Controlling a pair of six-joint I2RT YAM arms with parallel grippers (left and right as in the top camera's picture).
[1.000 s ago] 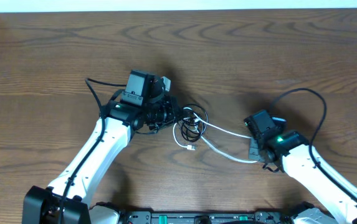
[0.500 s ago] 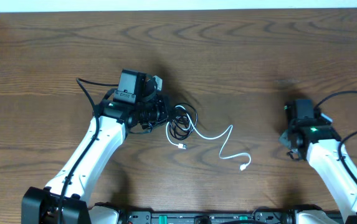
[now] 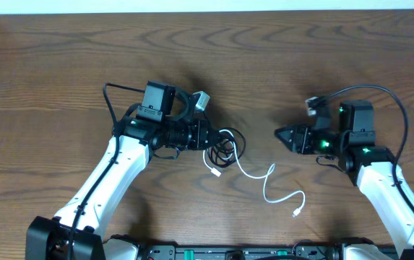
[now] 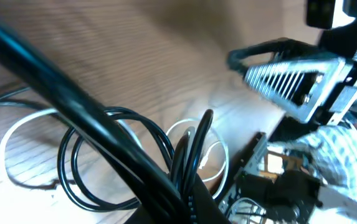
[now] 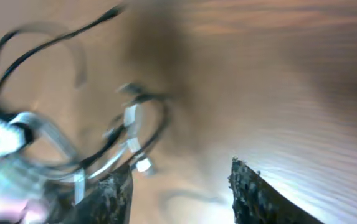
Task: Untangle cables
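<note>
The thin black cable [image 3: 226, 146] lies in loose loops at the table's middle. My left gripper [image 3: 208, 137] is shut on it at the loops' left side. The left wrist view shows the black loops [image 4: 103, 155] running into the closed jaws [image 4: 190, 199]. The short white cable [image 3: 268, 184] trails loose from the black loops down to a plug end at the lower right. My right gripper [image 3: 282, 134] is open and empty, pointing left, right of the cables. Its fingers [image 5: 181, 193] hold nothing; the cables [image 5: 128, 124] show blurred beyond them.
Thick black robot wires [image 3: 109, 101] arc over the right arm [image 3: 380, 97] and beside the left arm. The wooden table [image 3: 62, 50] ends at a white strip along the top and an edge at the far left.
The right gripper let go of the white cable, swung away right, then turned back to point left. The white cable dropped loose. The left gripper shifted left, then right, with the black loops.
</note>
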